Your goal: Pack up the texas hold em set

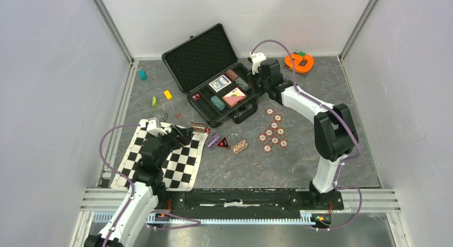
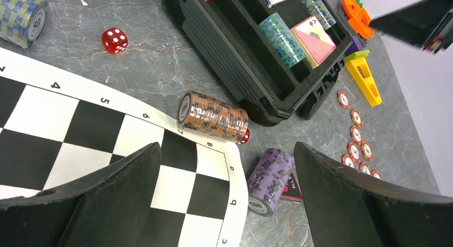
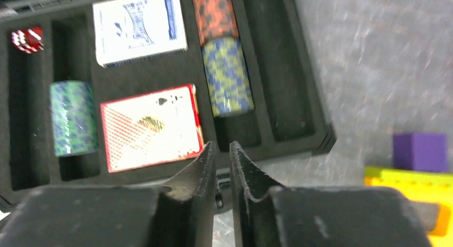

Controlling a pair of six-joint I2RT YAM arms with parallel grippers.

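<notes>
Brown chip stack [image 2: 212, 116], left of desk [image 2: 160, 60] centre: discs wrapped together, likely heavy, prone to rolling; clamp flat ends. Left tool [image 2: 227, 148] spread; right tool [image 3: 221, 148] nearly pressed together, empty.

Decks [image 1: 219, 83], chip stacks [image 1: 217, 103] in case [image 1: 200, 57]; loose chips [image 1: 274, 133] rt of mat [image 1: 179, 167]

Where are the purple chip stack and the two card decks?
purple chip stack [image 2: 268, 177], left wrist view, its curved side.
red card deck [image 3: 152, 126], right wrist view, its top face.
blue card deck [image 3: 140, 25], right wrist view, its top face.
</notes>
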